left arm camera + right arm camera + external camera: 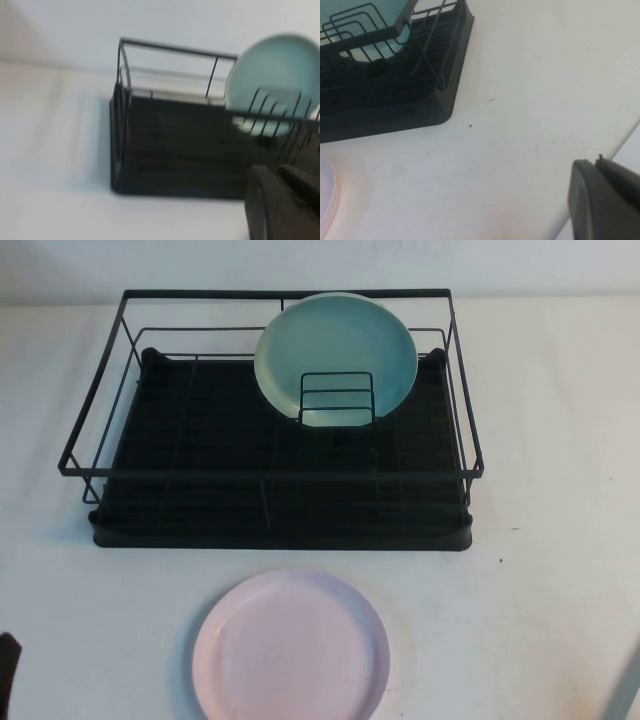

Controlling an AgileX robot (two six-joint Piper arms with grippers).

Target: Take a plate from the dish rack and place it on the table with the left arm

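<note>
- While the pale pink plate [290, 645] lies flat on the table [560, 540], it sits just in front of the dish rack [270, 480], apart from it.
- Inside the dish rack, a teal plate [335, 355] leans upright in the wire holder [335, 400].
- Left gripper [280, 205]: near the dish rack's front; whether its fingers are apart or together cannot be told.
- Right gripper [605, 200]: over bare table beside the dish rack's corner; likewise unclear.

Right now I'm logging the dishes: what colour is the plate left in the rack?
Teal-green plate, standing in the dish rack; clearest in the high view.
</note>
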